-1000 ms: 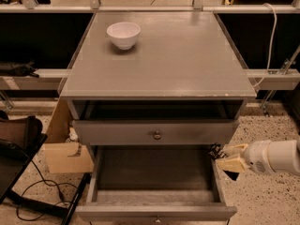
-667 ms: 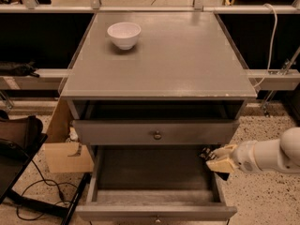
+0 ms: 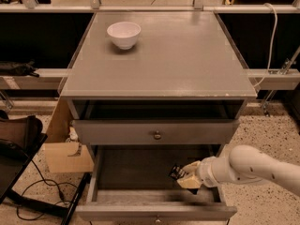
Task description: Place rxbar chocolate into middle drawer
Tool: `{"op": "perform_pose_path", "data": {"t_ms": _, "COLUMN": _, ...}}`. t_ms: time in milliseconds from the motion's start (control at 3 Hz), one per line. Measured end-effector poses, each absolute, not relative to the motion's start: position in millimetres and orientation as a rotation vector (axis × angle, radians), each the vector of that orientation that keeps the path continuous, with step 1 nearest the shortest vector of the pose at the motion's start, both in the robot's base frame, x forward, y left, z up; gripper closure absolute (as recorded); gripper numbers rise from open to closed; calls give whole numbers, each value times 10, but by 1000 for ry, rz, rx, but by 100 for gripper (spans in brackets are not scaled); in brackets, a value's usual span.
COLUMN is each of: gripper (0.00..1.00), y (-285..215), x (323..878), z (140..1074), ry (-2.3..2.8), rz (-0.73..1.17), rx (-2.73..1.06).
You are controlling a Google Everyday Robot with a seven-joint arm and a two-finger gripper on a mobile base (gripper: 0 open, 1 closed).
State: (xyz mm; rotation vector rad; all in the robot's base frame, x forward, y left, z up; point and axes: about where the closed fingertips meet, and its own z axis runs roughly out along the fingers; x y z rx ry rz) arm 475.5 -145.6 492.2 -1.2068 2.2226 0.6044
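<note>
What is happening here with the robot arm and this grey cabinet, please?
The robot's arm reaches in from the right, and its pincer is over the open middle drawer, gripping the rxbar chocolate. The bar is held above the drawer's dark floor and has not been set down yet. A white bowl sits untouched on the cabinet top.

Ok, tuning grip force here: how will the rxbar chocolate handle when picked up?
Likely light: the gripper, over the right side of the middle drawer, holds the rxbar chocolate aloft. Small and flat, so it probably won't roll, though it might slide when pushed.
</note>
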Motion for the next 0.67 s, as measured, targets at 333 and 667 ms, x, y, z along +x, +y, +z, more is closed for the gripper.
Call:
{"op": "perform_pose_path", "data": {"t_ms": 333, "gripper": 100, "y": -1140, "x": 4852, "z": 4628, "ry": 2201, "rz": 614, "rx": -1249}}
{"op": "perform_pose_path", "data": {"t_ms": 667, "gripper": 96, "y": -906, "x": 4947, "z": 4369, "ry": 2192, "rz": 654, "rx": -1273}}
